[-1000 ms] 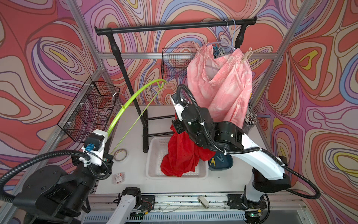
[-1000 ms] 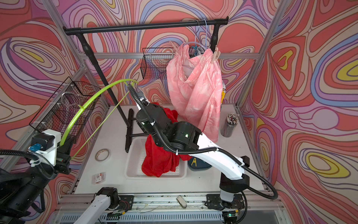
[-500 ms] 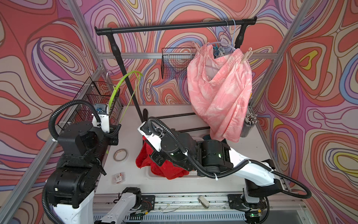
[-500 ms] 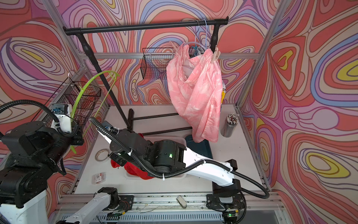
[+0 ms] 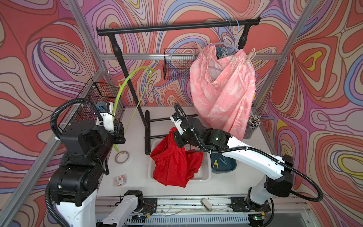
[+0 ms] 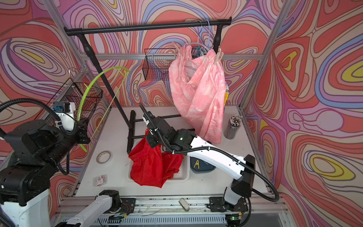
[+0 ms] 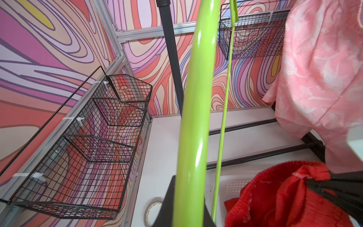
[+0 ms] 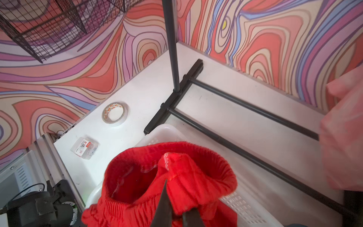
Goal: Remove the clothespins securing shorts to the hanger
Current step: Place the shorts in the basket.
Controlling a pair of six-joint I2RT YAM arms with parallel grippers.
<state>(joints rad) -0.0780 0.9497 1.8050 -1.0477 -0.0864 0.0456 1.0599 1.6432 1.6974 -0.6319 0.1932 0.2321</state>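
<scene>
My left gripper [image 5: 117,135] [image 7: 188,206] is shut on the lower end of a bare green hanger [image 5: 127,84] [image 7: 194,118], held upright near the left wall. The waistband of the red shorts [image 5: 172,163] [image 8: 176,176] is pinched in my shut right gripper [image 5: 176,137] [image 8: 174,206], and they hang into a white basket [image 5: 204,173]. Pink shorts [image 5: 222,88] hang from a hanger on the rail, pinned by pale clothespins [image 5: 249,57] [image 5: 199,48]. A yellow clothespin [image 5: 215,164] and a teal-grey one lie in a blue tray [image 5: 227,167].
A black rail [image 5: 176,27] on a stand [image 5: 147,133] spans the back. Wire baskets hang on the left wall [image 5: 98,98] and the back wall [image 5: 176,66]. A tape roll [image 5: 122,157], a small packet [image 5: 120,179] and a cup of pens [image 5: 252,125] sit on the table.
My right gripper swung the red shorts to the left front, then back right over the white basket. The left arm moved back from the front left corner, keeping hold of the green hanger.
</scene>
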